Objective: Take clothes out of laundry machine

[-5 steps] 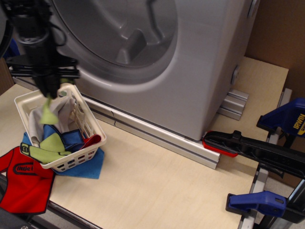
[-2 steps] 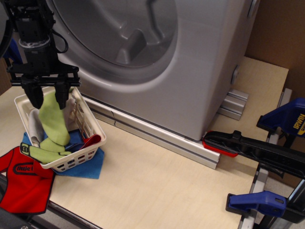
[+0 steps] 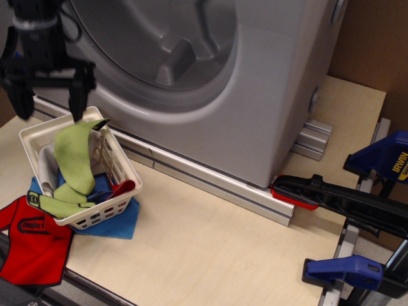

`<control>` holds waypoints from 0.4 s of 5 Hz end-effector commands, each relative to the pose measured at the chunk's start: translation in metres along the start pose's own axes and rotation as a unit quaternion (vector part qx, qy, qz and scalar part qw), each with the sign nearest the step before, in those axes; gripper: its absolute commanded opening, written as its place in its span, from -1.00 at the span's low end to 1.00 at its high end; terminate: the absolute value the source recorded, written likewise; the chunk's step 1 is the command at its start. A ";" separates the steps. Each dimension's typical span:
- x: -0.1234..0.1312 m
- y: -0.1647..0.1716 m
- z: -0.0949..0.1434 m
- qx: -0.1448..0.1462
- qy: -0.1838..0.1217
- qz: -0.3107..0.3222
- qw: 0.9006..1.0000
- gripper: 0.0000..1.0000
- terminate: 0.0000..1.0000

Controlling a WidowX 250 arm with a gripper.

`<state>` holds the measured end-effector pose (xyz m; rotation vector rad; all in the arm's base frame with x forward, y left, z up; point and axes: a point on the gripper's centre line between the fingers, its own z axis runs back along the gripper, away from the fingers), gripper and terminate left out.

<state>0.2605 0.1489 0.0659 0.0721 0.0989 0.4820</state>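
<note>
The lime-green garment (image 3: 74, 162) with black trim lies draped in the white slatted basket (image 3: 118, 166), one end over the far rim, the other over the front rim. My gripper (image 3: 50, 102) is open and empty, its two black fingers spread wide above the basket's far edge, clear of the garment. The large light-grey laundry machine (image 3: 255, 95) fills the upper frame; its round opening and ribbed grey drum (image 3: 166, 44) show no cloth inside.
A red garment with a logo (image 3: 32, 245) lies at the front left, a blue cloth (image 3: 115, 223) under the basket and grey and blue cloths inside it. Black and blue clamps (image 3: 357, 204) stand at the right edge. A metal rail (image 3: 210, 182) runs along the machine's base.
My gripper opened, let the green garment fall into the basket, and rose up and away from it. The garment now rests spread over the basket.
</note>
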 end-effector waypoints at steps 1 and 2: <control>0.007 -0.003 0.071 0.008 -0.063 0.001 0.998 1.00 -1.00; 0.007 -0.003 0.071 0.008 -0.063 0.001 0.998 1.00 1.00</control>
